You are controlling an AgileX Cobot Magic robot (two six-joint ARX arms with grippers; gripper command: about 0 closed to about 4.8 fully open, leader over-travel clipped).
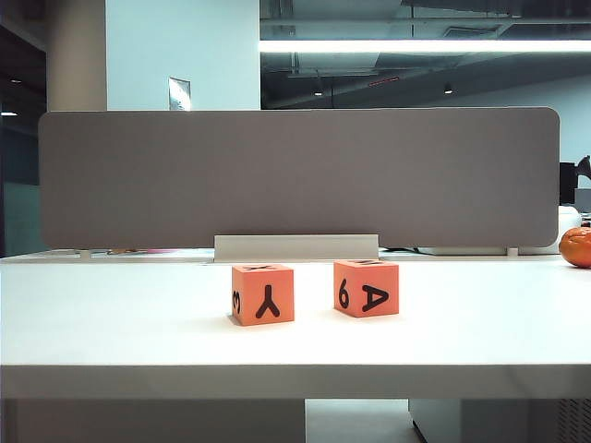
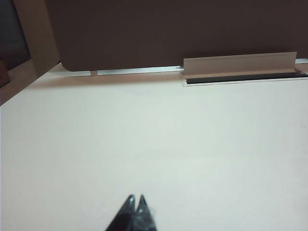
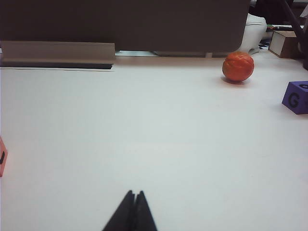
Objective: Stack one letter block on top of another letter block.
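Y/3 block (image 1: 263, 293) beside A/6 block (image 1: 367, 288); left hand (image 2: 135, 201), right hand (image 3: 134, 195) closed.

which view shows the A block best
The exterior view: the A block sits whole on the table, right of the Y block. The right wrist view catches only an orange sliver, unidentifiable; the left wrist view shows no block.

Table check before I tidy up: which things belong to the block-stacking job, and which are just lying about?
Job:
- Y block, on the table
- A block, beside it, apart
- left pincer and right pincer, both shut, holding nothing

Lying about:
- orange ball
- purple G block
- grey divider panel
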